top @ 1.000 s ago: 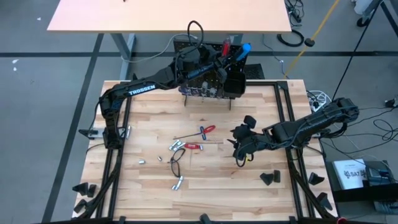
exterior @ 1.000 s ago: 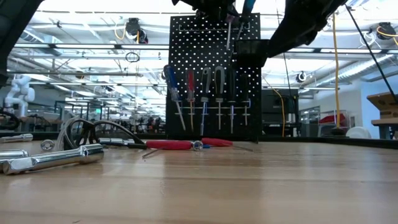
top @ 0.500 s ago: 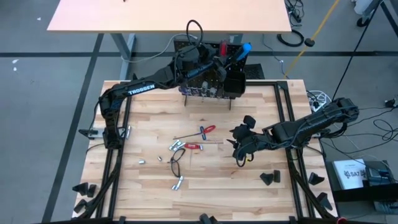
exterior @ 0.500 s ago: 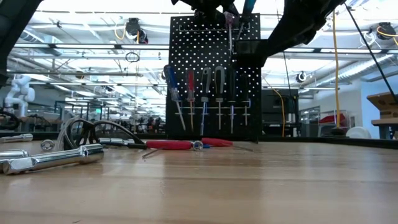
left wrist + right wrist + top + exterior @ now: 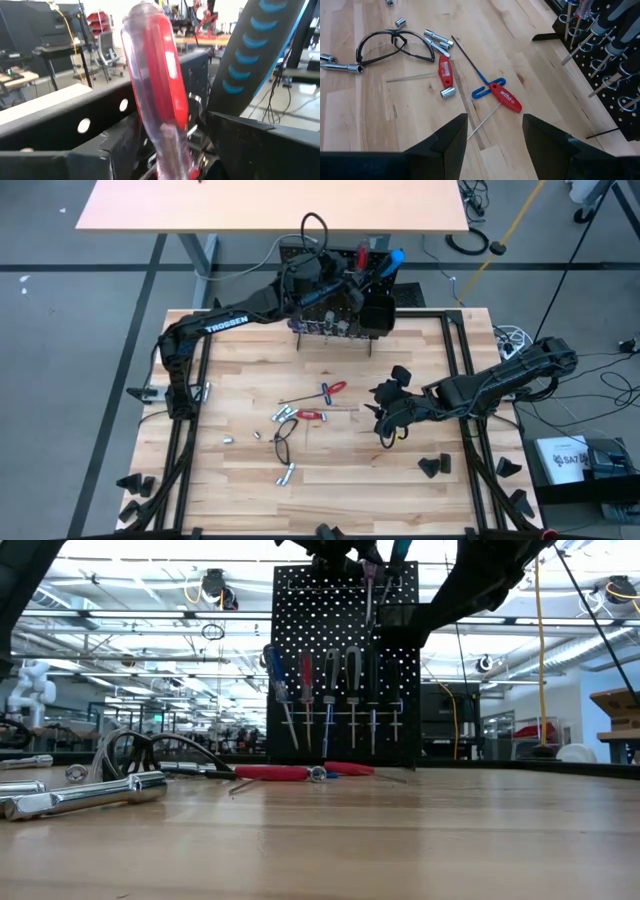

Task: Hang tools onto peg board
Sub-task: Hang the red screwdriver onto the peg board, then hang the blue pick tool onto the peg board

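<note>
Left wrist view: red screwdriver point(image 5: 157, 90) standing in its slot on the peg board point(image 5: 335, 320), at the back of the bench point(image 5: 250, 490). Left gripper point(image 5: 345, 280) up there, opening, maybe already let go. Better to lift straight up, slowly. Right gripper point(image 5: 492, 135) open, empty, low over loose tools.

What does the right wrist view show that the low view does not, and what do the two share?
Only the right wrist view: the right gripper with its dark fingers apart, above the pale wooden table; a blue T-handled hex key; small silver sockets.

Only the low view: the full upright black perforated peg board, a red-handled screwdriver at its top, and a big silver socket bar in front.

Both: the dark-framed safety glasses, red-handled tools lying on the table, and screwdrivers hanging in the board's hooks.
</note>
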Tool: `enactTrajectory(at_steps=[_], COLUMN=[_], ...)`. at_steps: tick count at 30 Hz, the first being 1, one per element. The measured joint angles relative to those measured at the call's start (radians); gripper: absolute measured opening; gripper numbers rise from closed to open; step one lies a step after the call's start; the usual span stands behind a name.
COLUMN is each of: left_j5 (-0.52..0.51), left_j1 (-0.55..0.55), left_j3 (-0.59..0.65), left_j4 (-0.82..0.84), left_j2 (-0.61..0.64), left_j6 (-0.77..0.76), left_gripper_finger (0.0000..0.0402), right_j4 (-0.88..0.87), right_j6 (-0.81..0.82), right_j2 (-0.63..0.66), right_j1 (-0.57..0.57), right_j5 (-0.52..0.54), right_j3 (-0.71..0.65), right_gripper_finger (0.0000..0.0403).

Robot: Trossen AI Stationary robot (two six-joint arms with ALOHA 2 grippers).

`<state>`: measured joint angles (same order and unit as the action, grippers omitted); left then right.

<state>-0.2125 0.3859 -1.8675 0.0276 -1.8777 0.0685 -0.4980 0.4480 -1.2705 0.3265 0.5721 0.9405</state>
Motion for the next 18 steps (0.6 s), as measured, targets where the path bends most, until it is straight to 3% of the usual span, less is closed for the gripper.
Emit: enactTrajectory(at_steps=[14, 18], left_j5=[-0.008, -0.007], left_j1=[-0.059, -0.099], left_j3=[0.001, 0.004], left_j4=[0.119, 0.227], left_j2=[0.139, 0.215], left_j6=[0.072, 0.080], left_gripper_finger=[0.0235, 0.0235], right_j4=[-0.006, -0.002], right_j6=[0.010, 0.021], right_j2=[0.000, 0.000], right_j1=[0.001, 0.001], right_j5=[0.000, 0.005], right_j3=[0.000, 0.000], right_gripper_finger=[0.0185, 0.0185])
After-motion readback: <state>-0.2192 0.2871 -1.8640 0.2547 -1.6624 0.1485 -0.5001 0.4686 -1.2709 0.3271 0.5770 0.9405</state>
